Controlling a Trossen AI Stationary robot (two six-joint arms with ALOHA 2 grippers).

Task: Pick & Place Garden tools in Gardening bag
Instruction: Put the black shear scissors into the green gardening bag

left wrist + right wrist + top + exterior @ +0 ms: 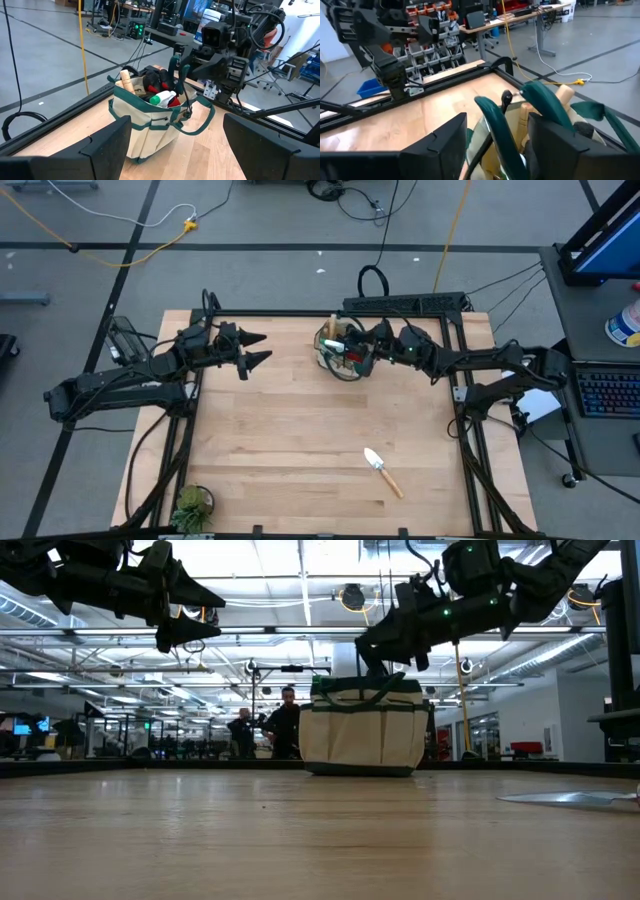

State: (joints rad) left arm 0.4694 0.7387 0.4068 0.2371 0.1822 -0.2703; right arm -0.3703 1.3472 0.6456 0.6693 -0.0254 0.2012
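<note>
The right gripper (368,343), fingers parted, hovers over the bag (339,350), partly hiding its contents; left gripper (262,348) is open beside. One trowel (382,471) lies on the wooden table (280,450).

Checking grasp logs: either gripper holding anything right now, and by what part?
Nothing held. Left gripper hangs open in the air beside the bag. Right gripper is open just above the bag.

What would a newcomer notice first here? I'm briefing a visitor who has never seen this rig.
The gardening bag at the table's far edge, stuffed with tools, with the right tool open right above it. Next, a lone trowel lying on the bare wood nearer the front, and a small potted plant at the front-left corner.
</note>
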